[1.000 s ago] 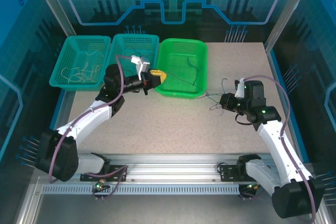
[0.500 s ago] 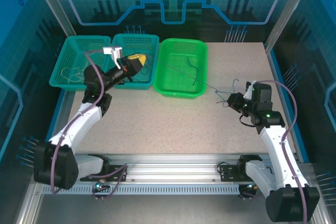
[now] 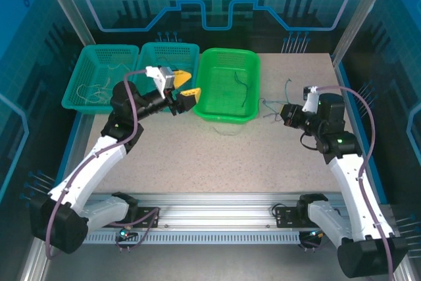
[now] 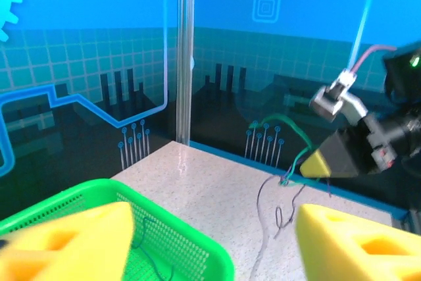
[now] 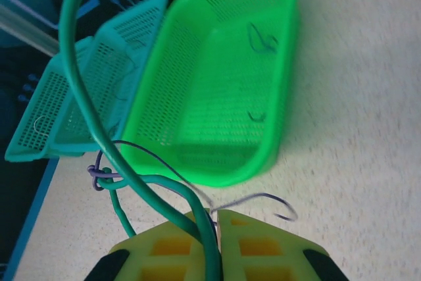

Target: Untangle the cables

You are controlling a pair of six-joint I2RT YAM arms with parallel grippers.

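My right gripper (image 3: 288, 113) is shut on a tangle of cables (image 3: 271, 104) held well above the table, right of the green basket (image 3: 253, 106). In the right wrist view the gripper (image 5: 216, 218) pinches green cables (image 5: 158, 179) and thin dark purple ones, knotted together at the left (image 5: 100, 176). My left gripper (image 3: 191, 85) hangs open by the green basket's left rim with nothing between its fingers (image 4: 66, 245). Its camera faces the tangle (image 4: 289, 179), from which a thin strand (image 4: 281, 218) hangs to the table. Dark cables (image 3: 242, 87) lie in the green basket.
Two teal baskets stand left of the green one. The far-left basket (image 3: 79, 100) holds pale cables (image 3: 99, 90); the middle one (image 3: 148, 49) holds a few thin dark wires. A glass wall and posts enclose the table's back and sides.
My left arm has swung right from the middle teal basket to the green basket's rim and its jaws have opened. My right gripper has carried the tangle a little back and left.
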